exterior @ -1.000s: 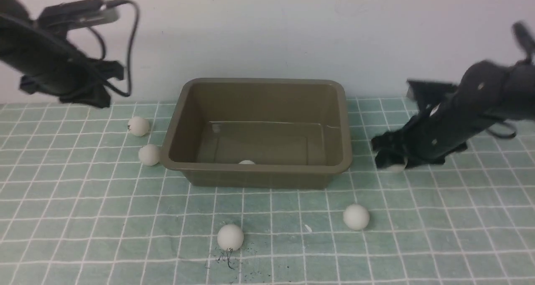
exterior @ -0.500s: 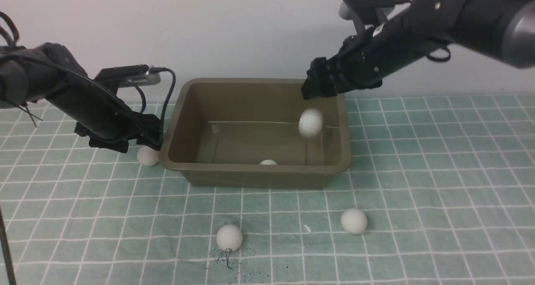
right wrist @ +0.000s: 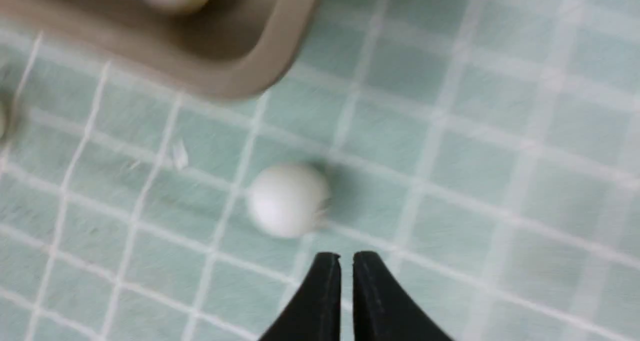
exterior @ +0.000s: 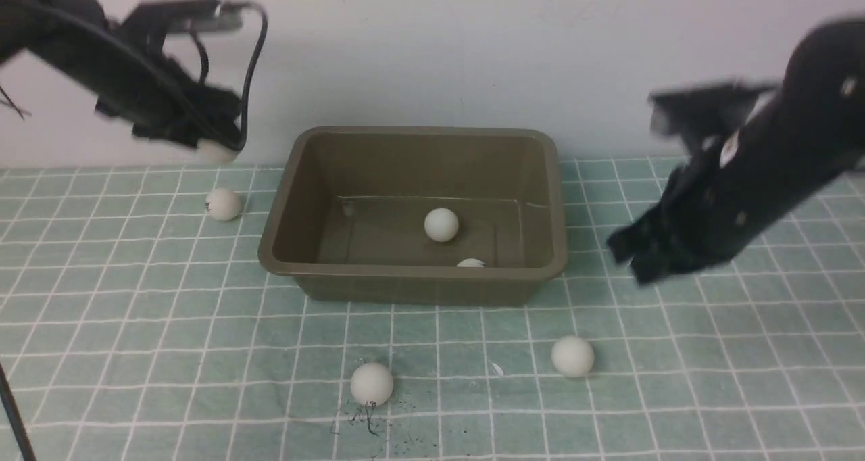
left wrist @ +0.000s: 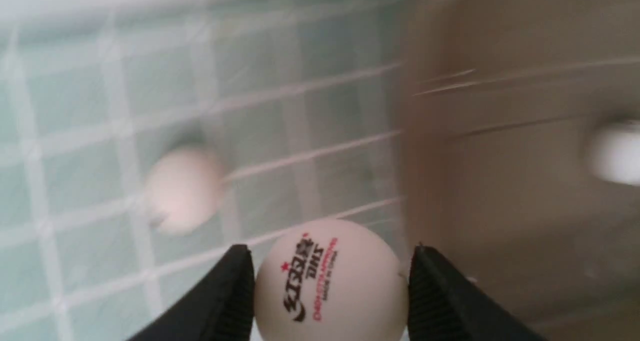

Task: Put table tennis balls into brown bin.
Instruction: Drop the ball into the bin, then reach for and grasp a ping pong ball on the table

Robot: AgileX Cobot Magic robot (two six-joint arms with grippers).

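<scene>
Brown bin (exterior: 413, 286): one, olive-brown, rounded corners, flared rim, on the green gridded cloth (exterior: 169, 353). Balls: six, matte white; two inside the bin (exterior: 441, 225), three on the cloth. The sixth (left wrist: 331, 286), red-and-black print, now lifted, is clamped in the left gripper (left wrist: 331, 286). Right gripper (right wrist: 346, 261): fingertips narrowly parted, holding nothing, now away from the bin.

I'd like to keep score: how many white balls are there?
6: two in the bin, one in the left gripper, three on the table. More may hide behind the bin's wall.
</scene>
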